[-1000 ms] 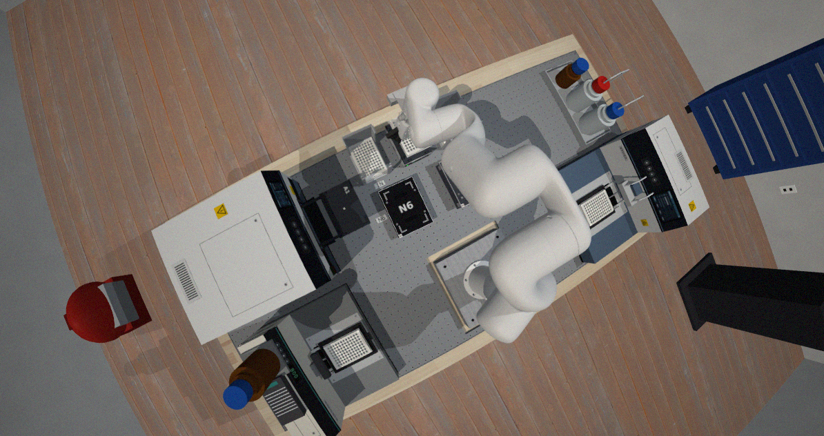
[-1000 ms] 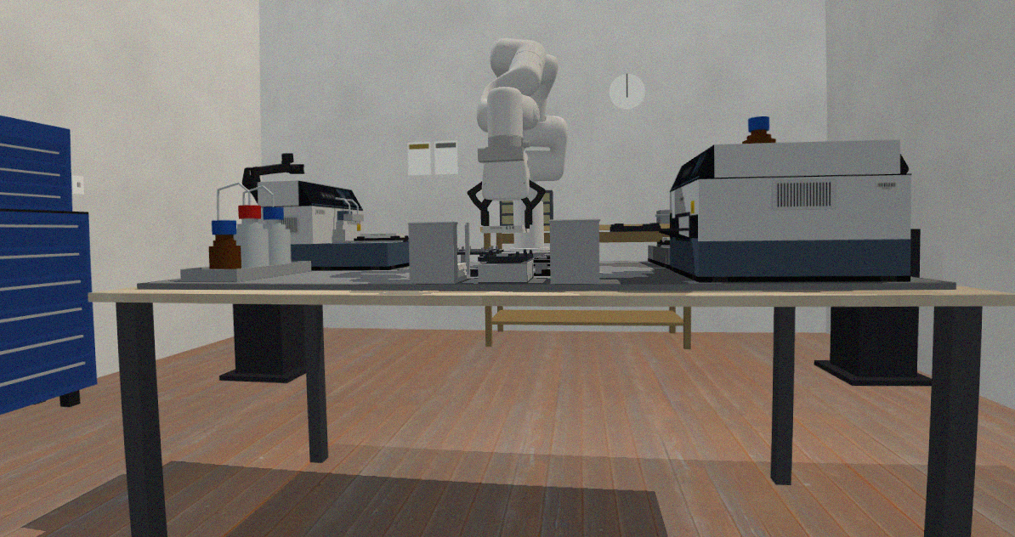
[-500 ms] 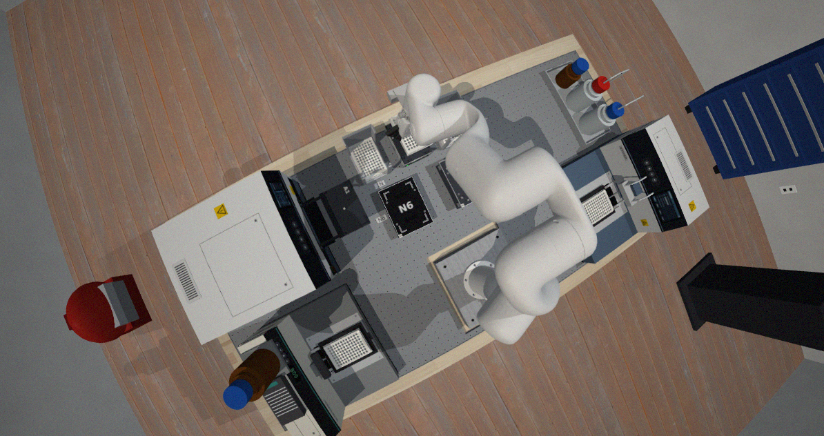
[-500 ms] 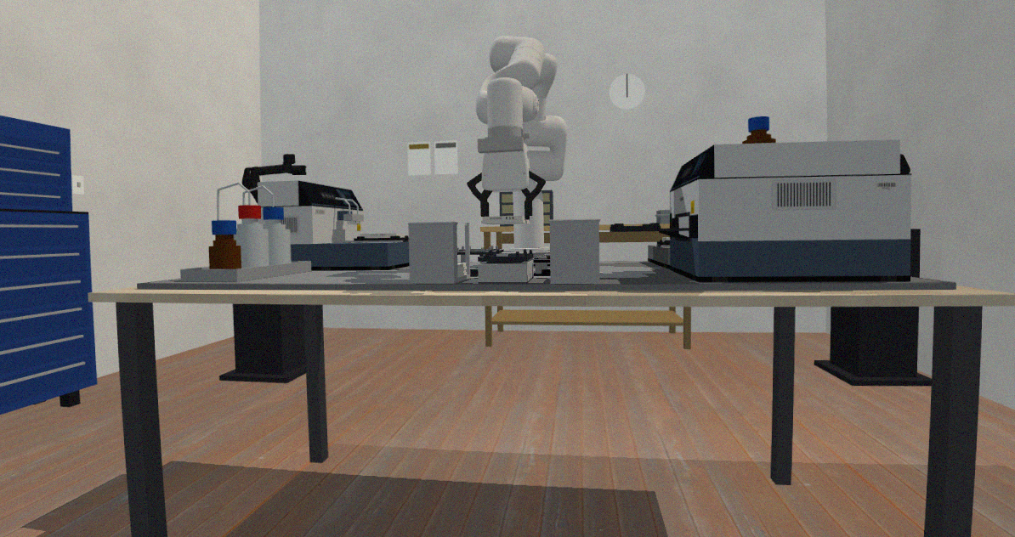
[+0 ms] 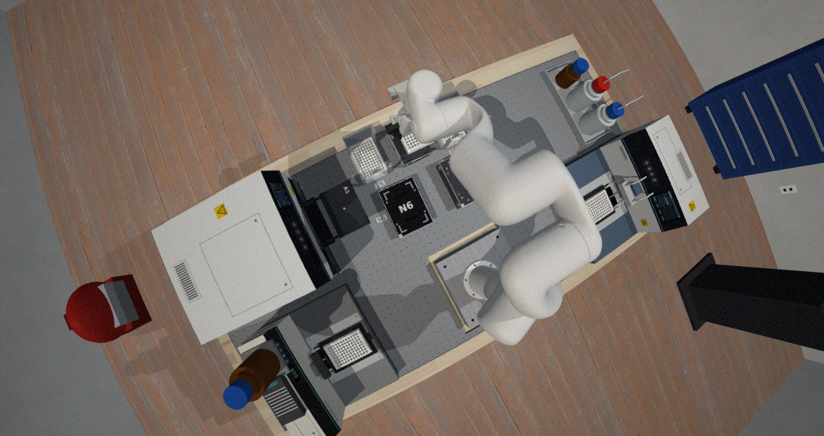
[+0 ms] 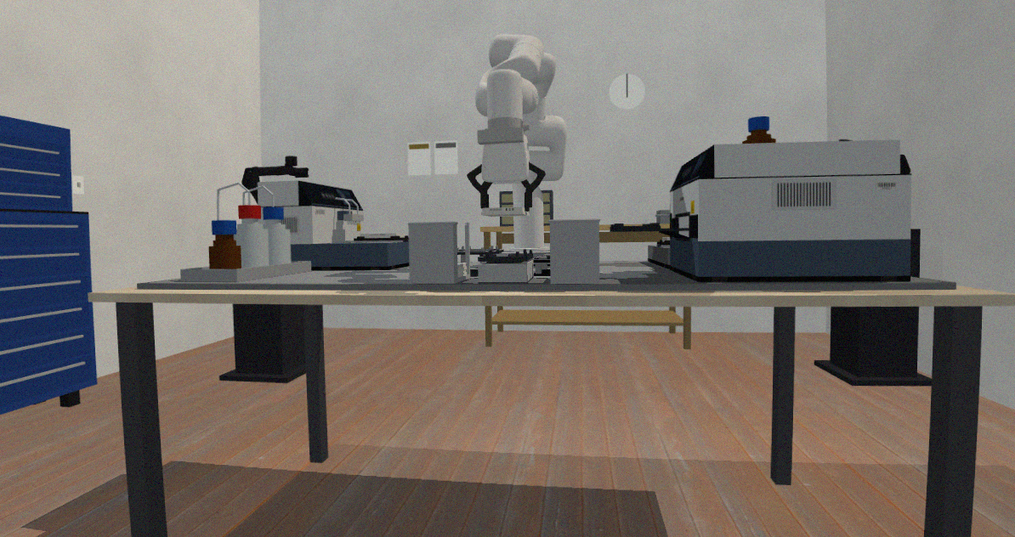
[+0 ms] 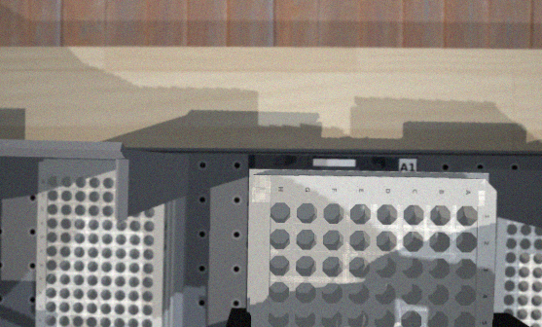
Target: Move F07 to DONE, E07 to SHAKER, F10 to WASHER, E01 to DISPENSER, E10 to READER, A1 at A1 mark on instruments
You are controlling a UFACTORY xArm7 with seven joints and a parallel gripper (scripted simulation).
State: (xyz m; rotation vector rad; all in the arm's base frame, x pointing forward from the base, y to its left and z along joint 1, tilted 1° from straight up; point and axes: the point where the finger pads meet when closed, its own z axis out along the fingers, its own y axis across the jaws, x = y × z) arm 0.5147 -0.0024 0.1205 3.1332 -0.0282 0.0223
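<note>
My gripper [image 6: 505, 203] is shut on the long sides of a white well plate [image 7: 372, 253], which by its place I take to be E10. It holds the plate level [image 6: 504, 211], above the small station [image 6: 505, 269] between the two grey stack racks and about level with the tops of their walls. In the wrist view the plate's A1 corner is at the upper right, near the deck's A1 mark [image 7: 407, 165]. My fingertips barely show at the bottom edge. From above, the arm covers most of the plate [image 5: 410, 139]. The READER tray [image 5: 344, 202] is empty.
Stack racks [image 6: 434, 251] [image 6: 574, 251] flank the held plate, each with a plate inside [image 7: 99, 248] [image 7: 532, 272]. The WASHER [image 5: 597, 205] and the DISPENSER [image 5: 346, 349] each hold a plate. Nest N6 [image 5: 406, 206] is empty. Bottles [image 6: 248, 242] stand at the left end.
</note>
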